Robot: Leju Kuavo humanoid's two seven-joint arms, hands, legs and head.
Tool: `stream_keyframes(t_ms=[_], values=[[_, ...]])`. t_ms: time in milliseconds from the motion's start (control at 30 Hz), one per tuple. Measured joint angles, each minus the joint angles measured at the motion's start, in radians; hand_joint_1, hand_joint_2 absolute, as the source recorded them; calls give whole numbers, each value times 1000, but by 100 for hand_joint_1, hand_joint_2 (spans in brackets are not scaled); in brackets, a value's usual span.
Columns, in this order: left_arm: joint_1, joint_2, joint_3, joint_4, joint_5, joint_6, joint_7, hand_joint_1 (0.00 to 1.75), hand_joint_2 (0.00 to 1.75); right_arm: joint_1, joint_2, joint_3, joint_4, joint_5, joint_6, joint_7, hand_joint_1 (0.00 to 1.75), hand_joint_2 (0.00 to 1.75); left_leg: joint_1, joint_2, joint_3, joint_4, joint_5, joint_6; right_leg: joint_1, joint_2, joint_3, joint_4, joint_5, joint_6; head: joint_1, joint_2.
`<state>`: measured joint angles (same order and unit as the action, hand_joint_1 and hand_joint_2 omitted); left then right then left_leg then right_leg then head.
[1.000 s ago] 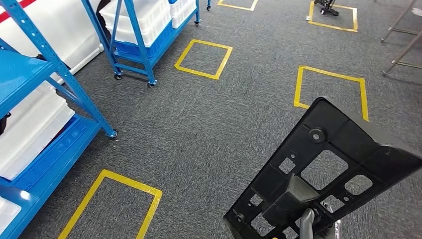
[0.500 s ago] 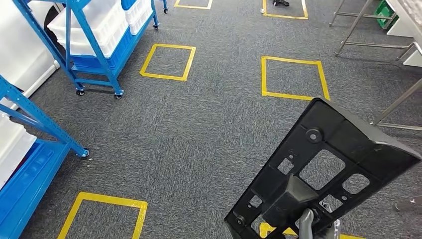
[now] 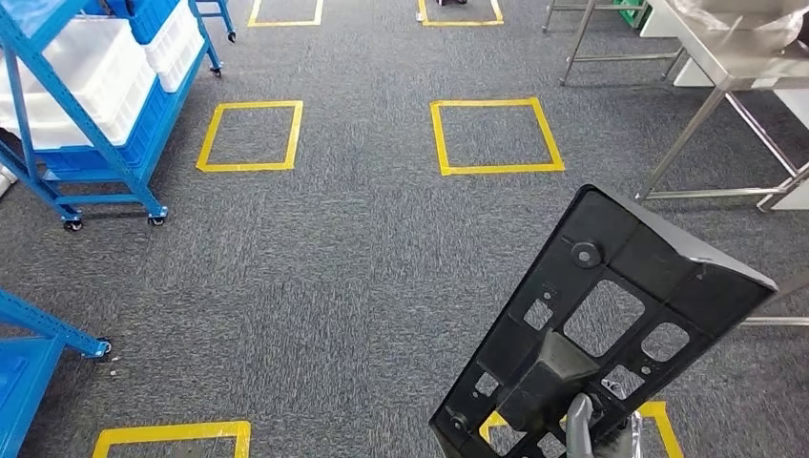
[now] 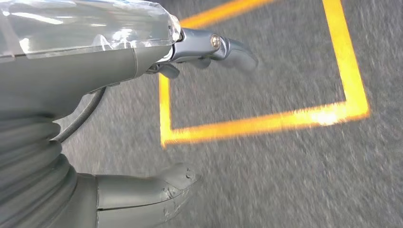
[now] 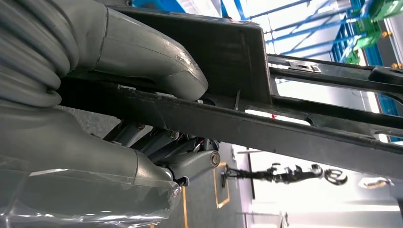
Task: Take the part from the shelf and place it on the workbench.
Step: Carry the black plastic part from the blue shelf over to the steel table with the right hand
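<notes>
You're past the pickup: the black part is off the shelf, clamped in your right hand, thumb on one face and fingers under, sitting at 5 o'clock in the head view. Placing is left; the metal workbench stands at 1 o'clock, well apart. Left hand hangs over the carpet, fingers spread, holding nothing. Count: one part, at least two blue shelf racks at 10 and 8 o'clock, two full yellow floor squares ahead.
</notes>
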<state>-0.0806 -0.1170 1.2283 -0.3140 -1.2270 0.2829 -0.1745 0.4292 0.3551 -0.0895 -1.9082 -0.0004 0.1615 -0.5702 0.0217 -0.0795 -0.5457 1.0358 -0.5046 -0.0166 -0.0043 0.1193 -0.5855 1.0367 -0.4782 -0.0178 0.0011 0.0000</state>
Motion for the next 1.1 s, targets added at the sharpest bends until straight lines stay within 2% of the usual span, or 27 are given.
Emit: stream_keyframes(t_ms=[67, 100, 133, 200, 233, 267, 300, 333, 367, 433, 467, 500, 567, 600, 633, 667, 733, 767, 800, 833, 867, 900, 967, 1000, 1033, 1067, 1100], values=[[-5, 0, 16, 0, 35, -24, -4, 0, 175, 1, 0, 0, 0, 1, 7, 0, 175, 175, -3, 25, 3, -6, 4, 12, -4, 21, -8, -1, 5, 12, 0, 0], [-8, -2, 22, 0, 45, -19, -6, 0, 175, 2, 0, 0, 1, 3, 9, -1, 175, 175, -3, 38, 4, -9, 8, 20, -4, 12, -13, 4, 2, 17, 1, 0], [-10, -4, 28, 1, 51, -11, -10, 0, 175, 2, 0, 0, 1, 4, 10, -1, 175, 175, -2, 51, 6, -14, 11, 27, -2, -12, -24, 24, -12, 22, 4, 0], [-10, -6, 39, 1, 63, 0, -17, 0, 175, 2, 0, 1, 1, 6, 11, -3, 175, 175, -2, 75, 6, -18, 14, 35, 0, -80, -71, 119, -66, 29, 12, 0], [-8, -6, 46, 2, 71, -2, -19, 0, 175, 2, 0, 1, 1, 7, 11, -5, 175, 175, -4, 89, 6, -19, 13, 37, 0, -100, -103, 183, -96, 31, 15, 0], [-7, -5, 54, 2, 82, -9, -20, 0, 175, 3, 0, 2, 1, 7, 11, -6, 175, 175, -5, 103, 6, -18, 12, 37, -1, -109, -131, 236, -113, 33, 15, 0], [-7, -4, 62, 2, 92, -18, -20, 0, 175, 5, 0, 2, 1, 6, 12, -8, 175, 175, -6, 118, 6, -18, 10, 37, -2, -113, -145, 261, -113, 33, 15, 0], [-7, -4, 69, 3, 100, -29, -19, 0, 175, 6, 0, 2, 2, 6, 12, -9, 175, 175, -7, 133, 8, -18, 8, 37, -2, -117, -139, 249, -94, 31, 15, 0], [-8, -3, 75, 4, 105, -41, -18, 0, 175, 6, 0, 2, 2, 5, 14, -10, 175, 175, -8, 146, 12, -19, 5, 36, 0, -125, -111, 195, -60, 27, 15, 0], [-10, -3, 83, 9, 110, -67, -14, 0, 175, 5, 0, 3, 3, 4, 16, -12, 175, 175, -11, 168, 21, -19, -2, 32, 9, -165, -37, 58, -7, 15, 15, 0], [-10, -3, 87, 12, 112, -81, -12, 0, 175, 3, 0, 5, 3, 4, 17, -14, 175, 175, -13, 179, 25, -19, -5, 28, 15, -181, -12, 12, 4, 8, 15, 0], [-11, -3, 90, 14, 115, -95, -11, 0, 175, 1, 0, 8, 3, 4, 17, -15, 175, 175, -14, 188, 28, -20, -8, 24, 20, -188, -4, -7, 3, 3, 14, 0], [-13, -4, 95, 19, 120, -118, -8, 0, 175, 1, 0, 13, 3, 4, 17, -18, 175, 175, -16, 210, 37, -25, -12, 14, 23, -167, -5, -13, 3, -7, 14, 0], [-15, -5, 95, 21, 120, -124, -7, 0, 175, 2, 0, 15, 3, 4, 17, -19, 175, 175, -15, 211, 41, -25, -15, 9, 19, -155, -1, -20, 6, -11, 14, 0], [-16, -5, 96, 23, 121, -130, -7, 0, 175, 2, 0, 17, 3, 4, 16, -19, 175, 175, -14, 193, 40, -13, -26, 5, 15, -143, 4, -27, 10, -16, 13, 0], [-16, -6, 96, 25, 122, -139, -7, 0, 175, 1, 0, 20, 3, 4, 15, -20, 175, 175, -13, 165, 28, 20, -48, 2, 11, -132, 9, -34, 15, -21, 11, 0], [-11, -3, 99, 27, 123, -160, -7, 0, 175, -1, -1, 30, 3, 3, 12, -21, 175, 175, -10, 102, -29, 140, -109, -2, 8, -108, 13, -38, 18, -29, 6, 0], [-6, -2, 100, 29, 121, -173, -6, 0, 175, 0, -1, 35, 3, 2, 9, -22, 175, 175, -10, 91, -63, 203, -132, -4, 9, -93, 13, -37, 18, -30, 4, 0], [-3, -1, 101, 30, 118, -183, -4, 0, 175, 1, -2, 40, 3, 1, 5, -22, 175, 175, -9, 86, -87, 242, -137, -6, 9, -78, 13, -36, 17, -30, 3, 0], [0, -1, 102, 31, 111, -192, 0, 0, 175, 4, -3, 44, 3, -1, 1, -23, 175, 175, -8, 85, -95, 245, -122, -8, 9, -63, 14, -34, 16, -30, 3, 0], [2, -1, 100, 33, 103, -198, 4, 0, 175, 5, -4, 49, 3, -3, -3, -24, 175, 175, -7, 81, -86, 211, -89, -9, 8, -47, 15, -31, 14, -28, 3, 0], [4, -1, 99, 34, 94, -202, 9, 0, 175, 7, -5, 54, 3, -5, -7, -24, 175, 175, -4, 67, -63, 147, -47, -9, 8, -33, 15, -26, 11, -25, 3, 0], [6, 0, 96, 35, 87, -205, 14, 0, 175, 7, -8, 64, 3, -11, -15, -24, 175, 175, 1, 17, -19, 33, 3, -7, 8, -6, 9, -12, 5, -16, 3, 0], [7, 0, 95, 36, 84, -206, 19, 0, 175, 8, -10, 69, 2, -13, -19, -25, 175, 175, 1, 1, -8, 4, 9, -4, 7, 6, 4, -7, 4, -11, 3, 0], [7, 0, 94, 36, 78, -207, 26, 0, 175, 10, -12, 73, 2, -16, -23, -25, 175, 175, -1, -3, -5, -3, 5, 1, 6, 17, 0, -6, 4, -5, 2, 0], [8, 1, 90, 36, 65, -208, 36, 0, 175, 13, -15, 78, 1, -18, -28, -25, 175, 175, -1, 10, -4, -6, 8, 8, 5, 29, -4, -7, 7, 1, 2, 0], [8, 1, 83, 37, 50, -207, 46, 0, 175, 16, -17, 81, 0, -21, -33, -25, 175, 175, 0, 23, -2, -10, 11, 15, 3, 30, -7, -6, 7, 6, 1, 0]])
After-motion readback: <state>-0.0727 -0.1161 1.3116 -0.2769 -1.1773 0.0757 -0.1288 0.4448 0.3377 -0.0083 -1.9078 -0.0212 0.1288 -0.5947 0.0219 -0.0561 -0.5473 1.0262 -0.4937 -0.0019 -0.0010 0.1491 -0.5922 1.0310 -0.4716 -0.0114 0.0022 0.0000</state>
